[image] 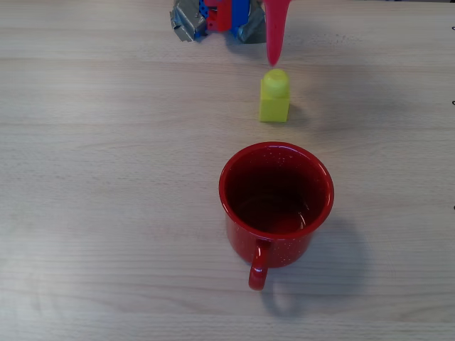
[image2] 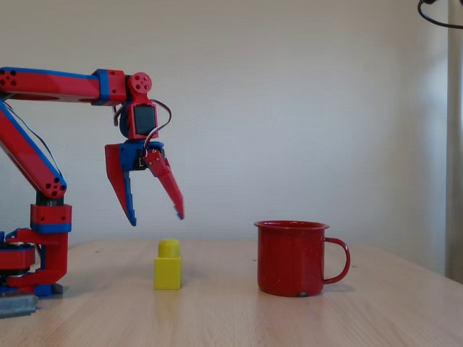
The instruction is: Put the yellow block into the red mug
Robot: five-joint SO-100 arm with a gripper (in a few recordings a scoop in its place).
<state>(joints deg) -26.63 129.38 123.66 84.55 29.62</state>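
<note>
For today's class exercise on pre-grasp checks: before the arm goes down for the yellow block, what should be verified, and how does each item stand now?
1. Hand open: ok, fingers spread apart.
2. Hand over the yellow block: ok in the fixed view; the overhead view shows one red finger just behind its stud.
3. Hand empty: ok, nothing between the fingers.
4. Block upright, stud on top: ok.
5. Red mug upright, mouth open: ok; handle points away from the block.
6. Gap between block and mug: ok, apart in both views.
</note>
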